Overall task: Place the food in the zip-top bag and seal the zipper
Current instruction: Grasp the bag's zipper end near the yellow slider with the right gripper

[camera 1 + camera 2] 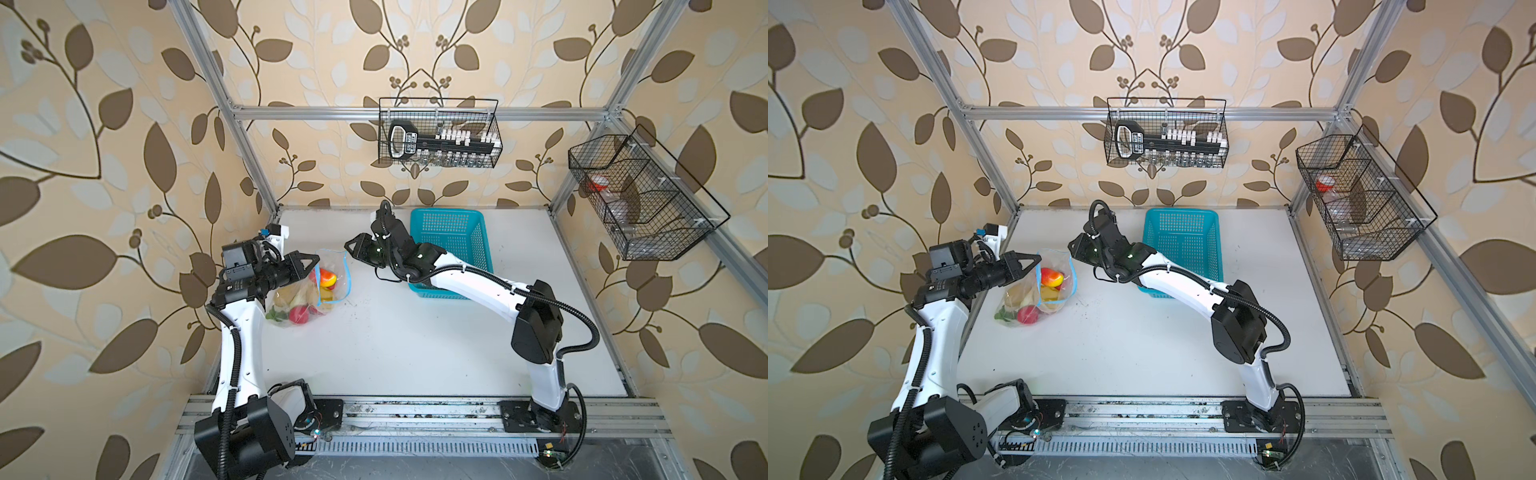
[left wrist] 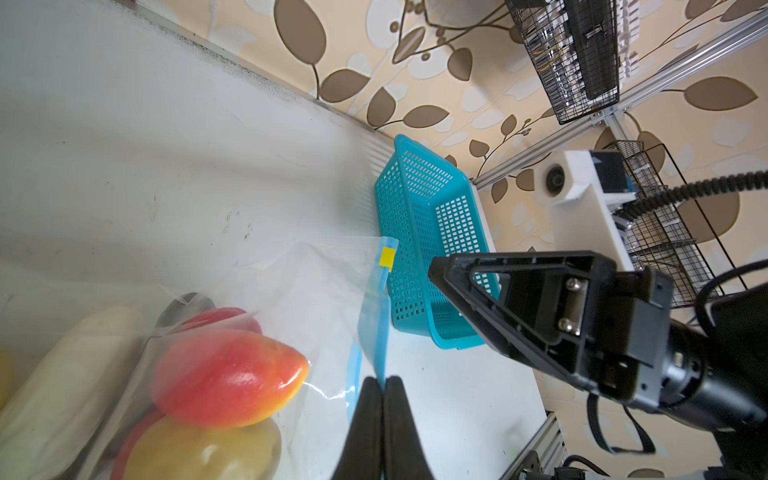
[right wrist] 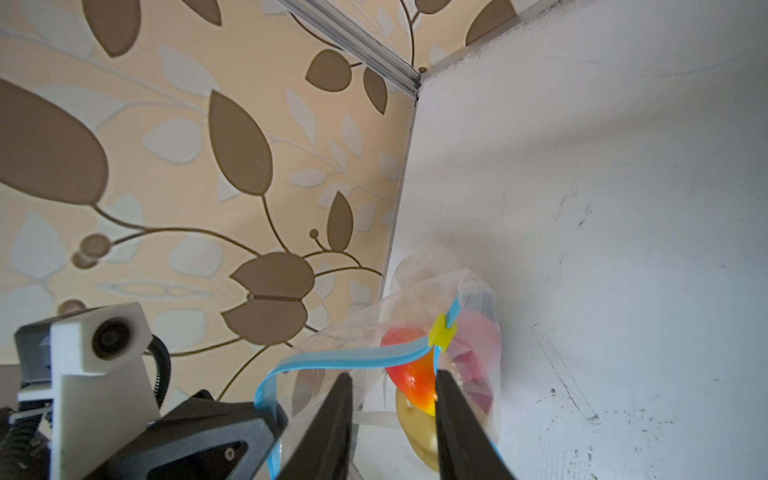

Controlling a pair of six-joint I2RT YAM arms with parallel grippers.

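Observation:
The zip-top bag (image 1: 309, 297) lies at the table's left, in both top views, with its mouth lifted. Inside lies the food: a red-yellow fruit (image 2: 226, 374), a white oblong vegetable (image 2: 70, 374), a tan potato (image 2: 199, 453), a red round fruit (image 1: 298, 314) and green leaves (image 1: 276, 314). My left gripper (image 2: 384, 382) is shut on the blue zipper (image 2: 374, 324) strip. The yellow slider (image 3: 442, 334) sits at the strip's far end. My right gripper (image 3: 392, 380) stands just short of the slider with its jaws apart, astride the bag's mouth edge.
A turquoise basket (image 1: 446, 214) stands at the back of the table, partly under my right arm. Two black wire baskets hang on the walls, one at the back (image 1: 440, 133) and one on the right (image 1: 640, 195).

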